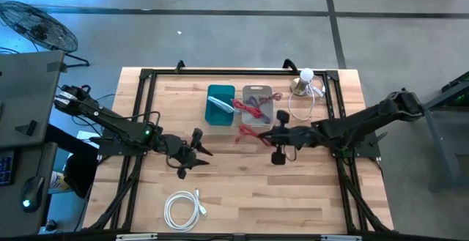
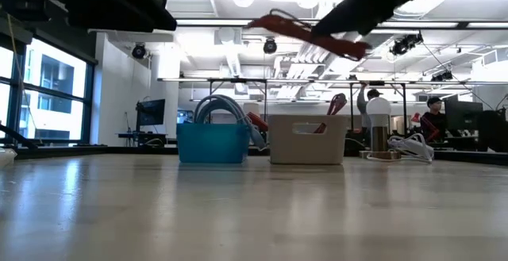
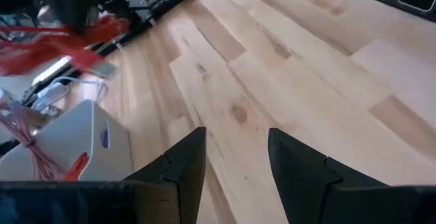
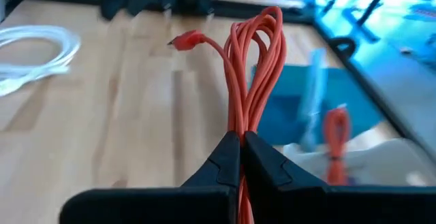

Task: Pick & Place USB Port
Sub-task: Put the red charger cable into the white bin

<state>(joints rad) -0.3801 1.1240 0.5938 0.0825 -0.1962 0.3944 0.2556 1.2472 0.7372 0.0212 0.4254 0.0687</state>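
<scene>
A bundled red USB cable [image 1: 246, 132] hangs in the air just in front of the grey bin [image 1: 258, 113], in my right gripper [image 1: 259, 135], which is shut on it. The low view shows the cable [image 2: 305, 34] high above both bins. The grey bin holds more red cables [image 1: 254, 105]. A blue bin [image 1: 220, 103] stands left of it. A white coiled cable [image 1: 183, 208] lies near the table's near edge. My left gripper [image 1: 205, 151] hovers open over bare wood left of centre, holding nothing; its fingers [image 3: 184, 163] show apart in the left wrist view. My right gripper [image 4: 242, 137] pinches the red cable's bundled strands [image 4: 243, 115] between its two fingers, several strands together. The fingers come roughly level from the table's right. The loops [image 4: 257, 54] and a plug end [image 4: 184, 41] stick out past the fingertips, and the cable is lifted clear of the table.
A small lamp with a white bulb [image 1: 305, 80] and a loose white cord [image 1: 304, 105] sit at the far right corner. A black frame [image 1: 220, 71] runs along the table's far edge and sides. Open wood lies across the near half of the table [image 1: 278, 197].
</scene>
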